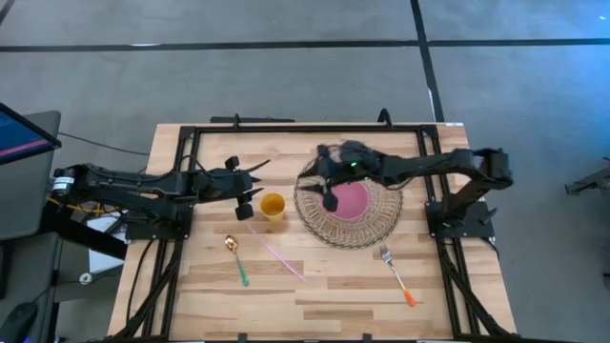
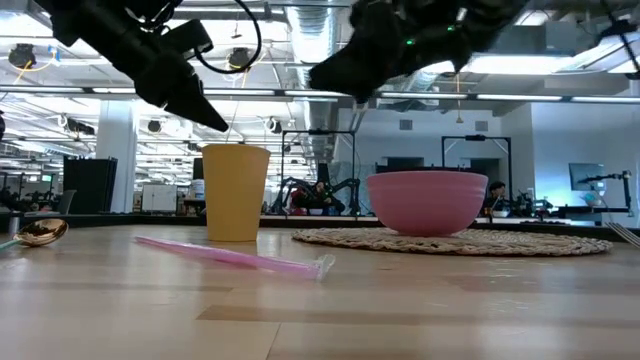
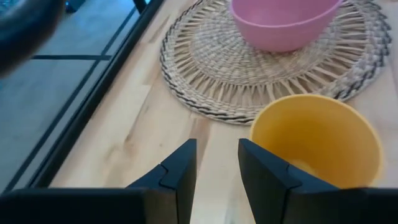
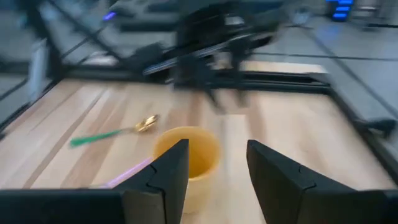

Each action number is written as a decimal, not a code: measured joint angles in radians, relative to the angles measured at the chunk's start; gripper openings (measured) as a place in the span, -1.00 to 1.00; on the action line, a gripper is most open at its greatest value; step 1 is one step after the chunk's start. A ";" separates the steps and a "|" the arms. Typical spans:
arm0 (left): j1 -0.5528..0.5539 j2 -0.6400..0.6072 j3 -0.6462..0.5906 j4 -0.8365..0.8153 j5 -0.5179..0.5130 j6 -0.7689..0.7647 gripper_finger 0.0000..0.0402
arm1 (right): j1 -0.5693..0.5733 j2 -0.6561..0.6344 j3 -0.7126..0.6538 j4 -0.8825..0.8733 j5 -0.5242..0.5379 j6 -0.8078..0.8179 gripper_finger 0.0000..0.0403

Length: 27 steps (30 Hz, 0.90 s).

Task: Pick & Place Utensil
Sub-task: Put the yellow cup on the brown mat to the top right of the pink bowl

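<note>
A spoon [image 1: 235,257] with a gold bowl and green handle lies flat on the wood near the table's near-left part; it also shows in the right wrist view as spoon [image 4: 115,132]. A fork [image 1: 396,273] with an orange handle lies near the right. A pink straw [image 1: 277,255] lies between them. My left gripper [image 1: 250,200] [image 3: 217,146] hovers open just left of the yellow cup [image 1: 272,206], holding nothing. My right gripper [image 1: 329,193] [image 4: 217,149] hangs open above the woven mat's left part, beside the pink bowl [image 1: 351,200], and is empty.
The yellow cup [image 2: 236,190] stands upright left of the round woven mat [image 2: 450,240], which carries the pink bowl [image 2: 427,202]. The straw [image 2: 235,256] lies in front of the cup. A black frame [image 1: 286,129] borders the table's far and side edges. Bare wood spans the near edge.
</note>
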 joint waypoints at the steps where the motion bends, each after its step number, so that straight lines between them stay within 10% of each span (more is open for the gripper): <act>1: 0.000 0.000 0.000 0.000 -0.009 0.000 -0.40 | 0.008 0.027 0.021 -0.009 -0.018 -0.019 -0.23; 27: 0.000 0.000 -0.001 0.000 -0.017 0.002 -0.40 | 0.078 0.351 0.247 -0.139 -0.088 -0.240 -0.25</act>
